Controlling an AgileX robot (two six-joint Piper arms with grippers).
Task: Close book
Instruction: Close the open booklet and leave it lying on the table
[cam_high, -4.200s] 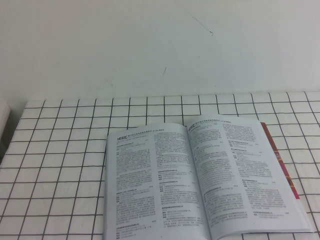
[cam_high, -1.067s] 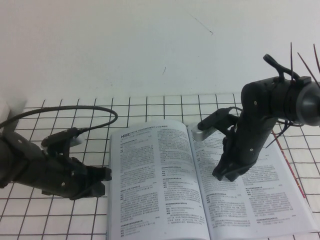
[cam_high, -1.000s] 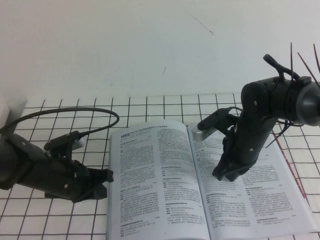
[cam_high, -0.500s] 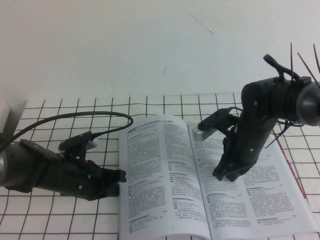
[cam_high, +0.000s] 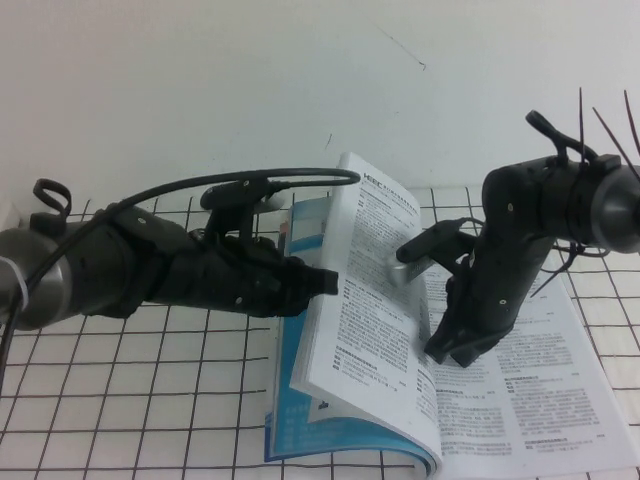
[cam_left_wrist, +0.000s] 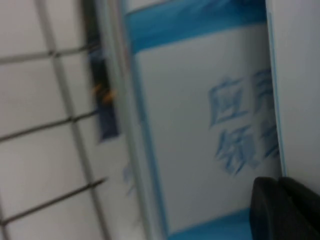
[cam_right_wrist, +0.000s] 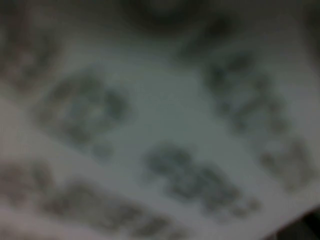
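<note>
L gripper under raised half of book; R gripper pins right page. Both jaws look closed, empty. Risk: pages drop onto R gripper.

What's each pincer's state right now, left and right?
Left pincer: against the book's raised white pages; open or closed cannot be told.
Right pincer: down on the book's flat right half; cannot be told.
</note>
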